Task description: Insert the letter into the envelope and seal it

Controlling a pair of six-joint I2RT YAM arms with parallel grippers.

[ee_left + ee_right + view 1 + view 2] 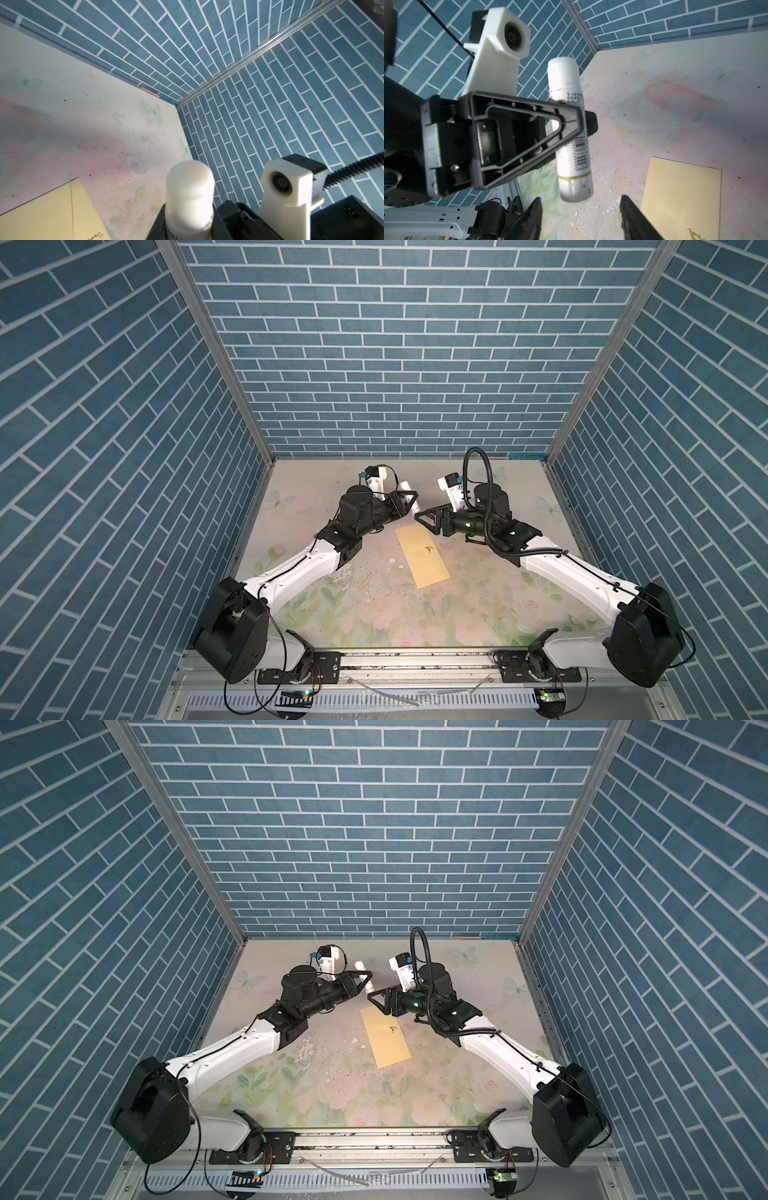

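The yellow-tan envelope lies flat and slanted at mid-table, its dark squiggle mark facing up; it also appears in both wrist views. The letter does not show in any view. My left gripper hovers behind the envelope's far end, shut on a white glue stick. My right gripper faces it, open, its fingertips just short of the stick's near end and holding nothing.
The floral table is boxed in by blue brick walls on three sides. Small white flecks are scattered left of the envelope. The two wrists nearly meet above the envelope's far end.
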